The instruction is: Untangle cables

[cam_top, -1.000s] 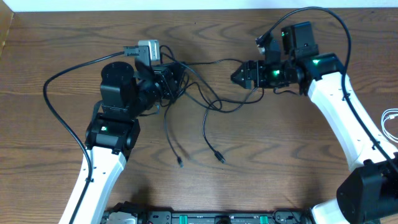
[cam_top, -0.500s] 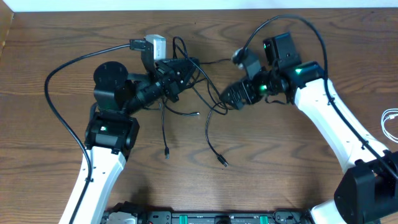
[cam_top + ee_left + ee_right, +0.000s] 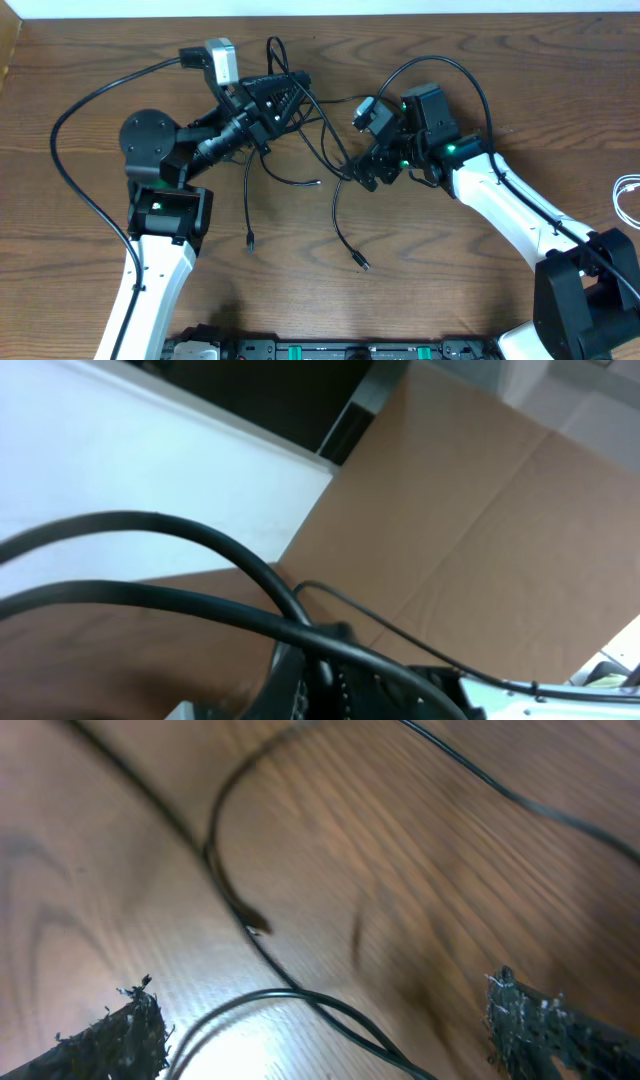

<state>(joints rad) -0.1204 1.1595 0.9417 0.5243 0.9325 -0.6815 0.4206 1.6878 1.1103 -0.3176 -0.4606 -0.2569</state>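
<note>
left gripper (image 3: 283,92) clamped shut on the tangled black cables (image 3: 361,263) near the far side of the wooden table (image 3: 450,300), loose plug ends lying toward the near edge. right gripper (image 3: 362,172) spread wide just above the strands, one running between its fingertips (image 3: 120,1035). white cable (image 3: 625,200) lies well apart at the right edge.

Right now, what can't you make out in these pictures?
- Overhead: where the left tool pinches the black cables; the tangle covers its fingertips.
- Overhead: the right edge cuts off the white cable.
- Left wrist: the held black cables cross the foreground; its own fingertips don't show.
- Right wrist: blurred; which cable runs under the open right tool is unclear.
</note>
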